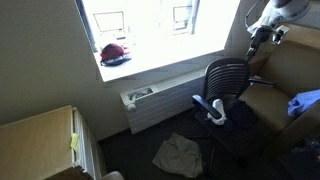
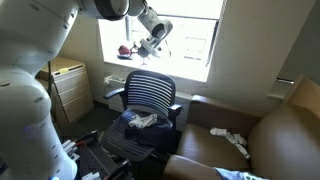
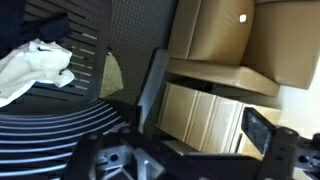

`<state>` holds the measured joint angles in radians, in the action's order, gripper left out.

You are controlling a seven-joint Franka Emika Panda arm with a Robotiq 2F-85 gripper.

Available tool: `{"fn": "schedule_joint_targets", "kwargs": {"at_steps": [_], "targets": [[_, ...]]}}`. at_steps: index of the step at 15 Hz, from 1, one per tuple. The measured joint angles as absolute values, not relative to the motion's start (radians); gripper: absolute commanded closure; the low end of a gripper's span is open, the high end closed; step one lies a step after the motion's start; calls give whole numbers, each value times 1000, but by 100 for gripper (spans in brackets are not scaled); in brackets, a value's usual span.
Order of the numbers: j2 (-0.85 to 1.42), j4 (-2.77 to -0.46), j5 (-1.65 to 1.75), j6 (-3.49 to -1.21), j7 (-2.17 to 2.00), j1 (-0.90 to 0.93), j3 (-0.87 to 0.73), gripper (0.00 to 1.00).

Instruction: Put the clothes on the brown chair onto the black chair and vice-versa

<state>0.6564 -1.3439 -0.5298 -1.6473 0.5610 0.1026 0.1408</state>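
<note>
The jaws stand released and empty, up above the black chair. Clothes lie on its seat, well below them; a blue shirt rests on the brown chair.

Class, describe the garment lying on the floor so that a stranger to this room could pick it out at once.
Find the bright window and look down to the dark floor below it. There, beside the black chair, lies a crumpled grey-beige garment. It alone is on the floor and pale, unlike the dark navy piece up on that chair's seat.
</note>
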Motion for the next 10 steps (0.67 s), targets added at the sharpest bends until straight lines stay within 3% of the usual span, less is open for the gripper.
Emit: {"fn": "schedule_joint_targets", "kwargs": {"at_steps": [5, 10], "targets": [[639, -1349, -507, -1650, 546, 84, 178, 0], [637, -1475, -324, -1630, 466, 57, 117, 0]]}}
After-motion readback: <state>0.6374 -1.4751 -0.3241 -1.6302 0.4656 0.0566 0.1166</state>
